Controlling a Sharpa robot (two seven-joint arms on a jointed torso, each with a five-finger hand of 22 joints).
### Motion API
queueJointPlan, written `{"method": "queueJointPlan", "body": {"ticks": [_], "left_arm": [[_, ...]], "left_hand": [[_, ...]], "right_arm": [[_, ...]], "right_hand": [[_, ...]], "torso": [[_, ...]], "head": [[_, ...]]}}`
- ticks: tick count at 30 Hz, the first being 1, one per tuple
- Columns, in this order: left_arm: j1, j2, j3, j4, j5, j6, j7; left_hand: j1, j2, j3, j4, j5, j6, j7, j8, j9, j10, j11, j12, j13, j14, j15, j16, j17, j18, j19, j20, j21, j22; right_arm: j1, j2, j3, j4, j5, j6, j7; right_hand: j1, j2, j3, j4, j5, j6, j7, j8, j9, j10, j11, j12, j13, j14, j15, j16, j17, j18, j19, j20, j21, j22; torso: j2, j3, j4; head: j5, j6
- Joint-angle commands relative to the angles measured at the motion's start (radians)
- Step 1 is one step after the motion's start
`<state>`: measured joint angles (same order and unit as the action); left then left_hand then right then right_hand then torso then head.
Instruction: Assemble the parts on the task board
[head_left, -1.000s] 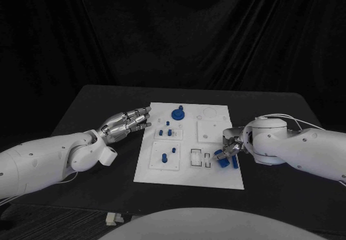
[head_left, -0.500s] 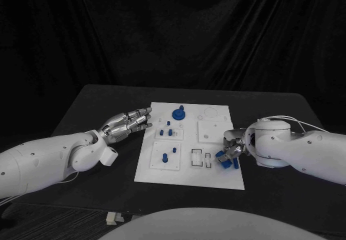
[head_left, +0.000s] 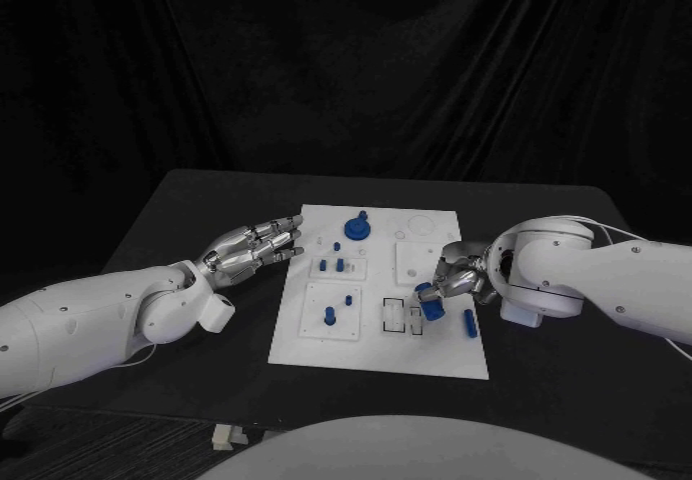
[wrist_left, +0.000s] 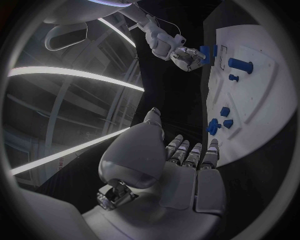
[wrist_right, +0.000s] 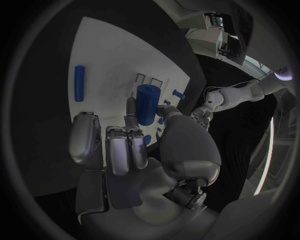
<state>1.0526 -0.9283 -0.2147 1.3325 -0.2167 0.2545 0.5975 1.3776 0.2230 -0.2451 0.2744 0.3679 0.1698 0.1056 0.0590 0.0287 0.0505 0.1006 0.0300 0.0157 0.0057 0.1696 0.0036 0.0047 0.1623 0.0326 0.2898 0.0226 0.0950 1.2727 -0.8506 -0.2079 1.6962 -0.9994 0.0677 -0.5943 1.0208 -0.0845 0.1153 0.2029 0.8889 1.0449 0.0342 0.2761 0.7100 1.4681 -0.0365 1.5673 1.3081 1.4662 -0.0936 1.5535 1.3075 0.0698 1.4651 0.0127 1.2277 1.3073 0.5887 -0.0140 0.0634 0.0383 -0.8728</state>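
The white task board (head_left: 378, 340) lies mid-table. My right hand (head_left: 457, 278) hovers over the board's right side and grips a short blue cylinder (head_left: 430, 301) (wrist_right: 147, 104) between thumb and fingers, just above the rectangular slots (head_left: 392, 315). A long blue peg (head_left: 469, 322) (wrist_right: 79, 83) lies flat near the board's right edge, beside that hand. My left hand (head_left: 257, 245) (wrist_left: 181, 165) holds nothing, its fingers stretched out at the board's left edge. In the left wrist view the right hand (wrist_left: 186, 57) shows across the board (wrist_left: 269, 100) with the blue cylinder (wrist_left: 205, 53).
A round blue knobbed part (head_left: 355, 229) stands at the board's far side. Small blue pegs (head_left: 332, 265) stand in the middle left plate, and another peg (head_left: 330, 316) in the near left plate. Black table (head_left: 188, 210) surrounds the board.
My right hand has risen from the board's right edge with the blue cylinder and shifted left toward the slots, uncovering the long peg. The left hand has not moved.
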Motion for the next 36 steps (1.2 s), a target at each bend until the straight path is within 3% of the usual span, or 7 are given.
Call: {"method": "queueJointPlan", "body": {"ticks": [1, 3, 11, 15, 22, 29, 36], "left_arm": [[-0.001, 0.0, 0.001, 0.003, 0.007, 0.011, 0.014], [-0.001, -0.001, 0.001, 0.004, 0.007, 0.011, 0.015], [-0.001, -0.004, 0.001, 0.006, 0.007, 0.017, 0.013], [-0.001, -0.006, 0.001, 0.006, 0.007, 0.017, 0.013], [-0.002, -0.005, 0.001, 0.006, 0.007, 0.016, 0.015], [-0.002, -0.001, 0.001, 0.005, 0.007, 0.019, 0.017], [-0.002, -0.003, 0.001, 0.005, 0.007, 0.018, 0.016]], "left_hand": [[0.004, 0.003, 0.001, -0.007, 0.006, -0.001, 0.002, 0.007, 0.001, -0.001, 0.008, 0.005, 0.002, 0.003, -0.005, 0.005, 0.0, 0.013, 0.001, 0.001, -0.001, 0.001], [0.004, 0.003, 0.001, -0.007, 0.006, -0.001, 0.002, 0.007, 0.001, -0.001, 0.008, 0.005, 0.002, 0.003, -0.005, 0.005, 0.0, 0.013, 0.001, 0.001, -0.001, 0.001], [0.004, 0.004, 0.001, -0.007, 0.009, -0.002, 0.002, 0.006, 0.0, -0.001, 0.009, 0.005, 0.002, 0.002, -0.005, 0.005, 0.0, 0.013, 0.001, 0.001, -0.001, 0.002], [0.004, 0.004, 0.001, -0.007, 0.01, -0.002, 0.002, 0.006, 0.0, -0.001, 0.009, 0.005, 0.002, 0.002, -0.005, 0.005, 0.0, 0.014, 0.002, 0.001, -0.001, 0.003], [0.004, 0.004, 0.001, -0.007, 0.01, -0.002, 0.002, 0.006, 0.0, -0.001, 0.009, 0.005, 0.002, 0.002, -0.005, 0.005, 0.0, 0.014, 0.002, 0.001, -0.001, 0.003], [0.004, 0.005, 0.001, -0.007, 0.011, -0.001, 0.002, 0.007, 0.001, 0.0, 0.01, 0.006, 0.002, 0.002, -0.006, 0.005, 0.0, 0.014, 0.002, 0.001, -0.001, 0.003], [0.004, 0.005, 0.001, -0.007, 0.011, -0.001, 0.003, 0.007, 0.001, 0.0, 0.011, 0.006, 0.002, 0.002, -0.006, 0.005, 0.0, 0.014, 0.002, 0.001, 0.0, 0.003]], "right_arm": [[0.002, 0.014, 0.0, -0.01, 0.163, -0.055, 0.0], [-0.002, 0.024, 0.0, -0.017, 0.183, -0.06, 0.0], [-0.029, 0.061, 0.0, -0.054, 0.212, -0.063, -0.002], [-0.04, 0.075, 0.0, -0.076, 0.214, -0.058, -0.003], [-0.056, 0.09, 0.0, -0.096, 0.2, -0.055, -0.005], [-0.07, 0.099, 0.0, -0.106, 0.189, -0.058, -0.006], [-0.073, 0.105, 0.0, -0.11, 0.187, -0.062, -0.007]], "right_hand": [[-0.025, 0.0, 0.11, -0.097, -0.019, -0.006, -0.003, 0.006, 0.004, 0.103, -0.005, 0.004, 0.263, 0.098, -0.007, 0.0, 0.237, 0.0, 0.006, -0.003, 0.003, 0.171], [-0.041, 0.001, 0.112, -0.091, -0.049, -0.009, -0.002, 0.008, 0.007, 0.103, -0.004, 0.004, 0.263, 0.098, -0.006, -0.001, 0.236, 0.0, 0.005, -0.002, 0.003, 0.171], [-0.065, 0.004, 0.115, -0.078, -0.07, -0.014, 0.0, 0.009, 0.01, 0.103, -0.002, 0.004, 0.263, 0.095, -0.004, -0.009, 0.223, 0.003, 0.0, -0.001, -0.012, 0.166], [-0.101, 0.007, 0.108, -0.052, -0.14, -0.015, 0.001, 0.01, 0.011, 0.103, 0.0, 0.004, 0.263, 0.095, -0.002, -0.009, 0.222, 0.004, 0.0, 0.001, -0.014, 0.165], [-0.107, 0.009, 0.109, -0.046, -0.173, -0.019, 0.002, 0.008, 0.009, 0.103, 0.001, 0.004, 0.263, 0.095, -0.002, -0.011, 0.22, 0.004, -0.001, 0.001, -0.017, 0.165], [-0.131, 0.021, 0.095, -0.015, -0.329, -0.033, 0.01, -0.007, -0.008, 0.103, 0.007, 0.004, 0.263, 0.093, 0.003, -0.016, 0.213, 0.006, -0.003, 0.005, -0.024, 0.163], [-0.139, 0.028, 0.076, 0.007, -0.429, -0.041, 0.016, -0.023, -0.033, 0.103, 0.012, 0.004, 0.263, 0.093, 0.007, -0.017, 0.211, 0.006, -0.003, 0.009, -0.027, 0.162]], "torso": [[0.0, -0.0003, 0.0002], [0.0, -0.0004, 0.0006], [0.0, -0.0004, 0.0013], [0.0, -0.0004, 0.0007], [0.0, -0.0003, 0.0005], [0.0, -0.0003, 0.0006], [0.0, -0.0003, 0.0004]], "head": [[0.0, 0.0], [0.0, 0.0], [-0.002, 0.0], [0.0, 0.0], [0.001, 0.0], [0.006, 0.0], [0.006, 0.0]]}}
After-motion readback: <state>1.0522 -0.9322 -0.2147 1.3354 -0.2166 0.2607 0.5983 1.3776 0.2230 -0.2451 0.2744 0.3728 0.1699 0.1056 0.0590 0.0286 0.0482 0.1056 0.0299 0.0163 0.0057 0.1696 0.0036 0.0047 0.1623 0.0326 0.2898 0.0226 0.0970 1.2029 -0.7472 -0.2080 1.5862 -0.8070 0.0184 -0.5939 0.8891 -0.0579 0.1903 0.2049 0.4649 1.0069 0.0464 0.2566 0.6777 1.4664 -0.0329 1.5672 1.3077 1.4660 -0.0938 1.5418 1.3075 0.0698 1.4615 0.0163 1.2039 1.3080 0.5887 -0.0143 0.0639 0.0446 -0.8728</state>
